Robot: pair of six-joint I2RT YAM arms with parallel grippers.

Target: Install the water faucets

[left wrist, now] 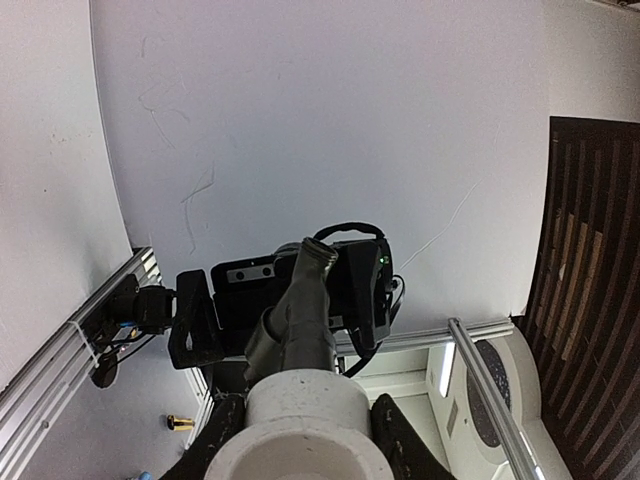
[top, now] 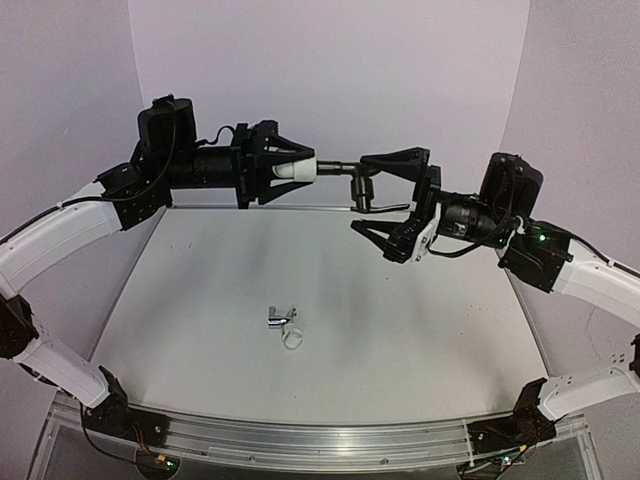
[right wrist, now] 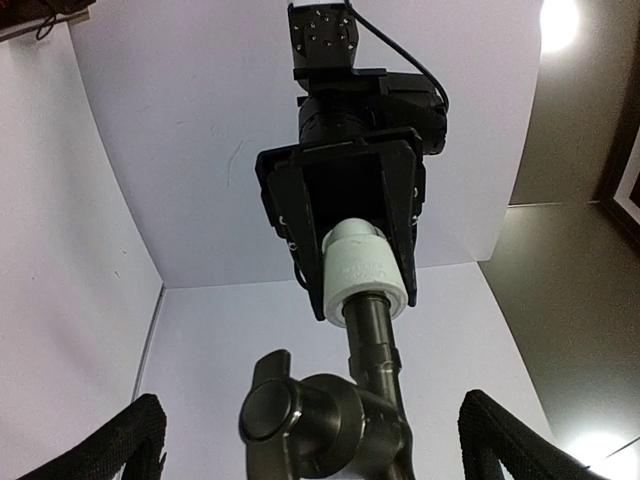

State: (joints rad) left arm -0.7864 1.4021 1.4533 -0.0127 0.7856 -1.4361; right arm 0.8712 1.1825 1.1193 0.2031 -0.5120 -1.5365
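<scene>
Upper centre, mid-air: white elbow fitting (top: 297, 170) clamped in left gripper (top: 305, 169), shiny dark grey faucet (top: 352, 170) sticking out rightward between wide-open, released right gripper (top: 361, 195) jaws; chrome faucet (top: 279, 317) beside small white ring (top: 293, 340) on table (top: 190, 300), lower centre.

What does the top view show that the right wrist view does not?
Only the top view: a chrome faucet and a small white ring lying on the table. Only the right wrist view: a bright lamp. Both: the white pipe fitting clamped in the left jaws, with the stem of the dark grey faucet in it, between the open right jaws.
</scene>
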